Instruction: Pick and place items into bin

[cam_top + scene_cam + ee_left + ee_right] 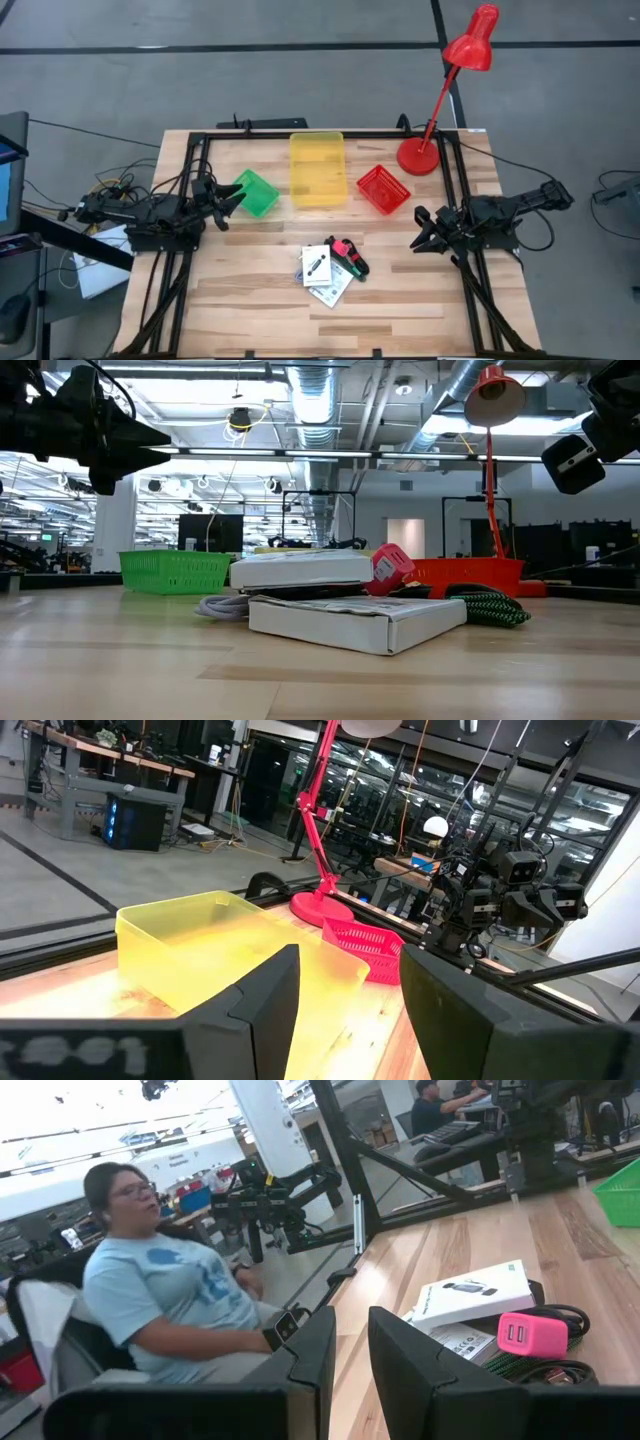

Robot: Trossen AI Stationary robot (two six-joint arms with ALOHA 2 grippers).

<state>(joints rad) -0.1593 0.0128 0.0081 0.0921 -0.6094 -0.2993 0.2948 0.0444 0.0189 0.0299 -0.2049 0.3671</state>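
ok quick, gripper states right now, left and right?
Left gripper: open, empty, hovering by the green basket.
Right gripper: fingers slightly apart, holding nothing, right of the pile of items.

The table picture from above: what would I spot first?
Probably the red desk lamp at the far right corner, then the yellow bin between a green basket and a red basket. Nearer lies a small pile of white packets with a pink block.

Wooden counter (250, 300) carries green basket (257, 193), yellow bin (317, 170), red basket (383, 189), lamp base (417, 157), and clustered items (333, 265).
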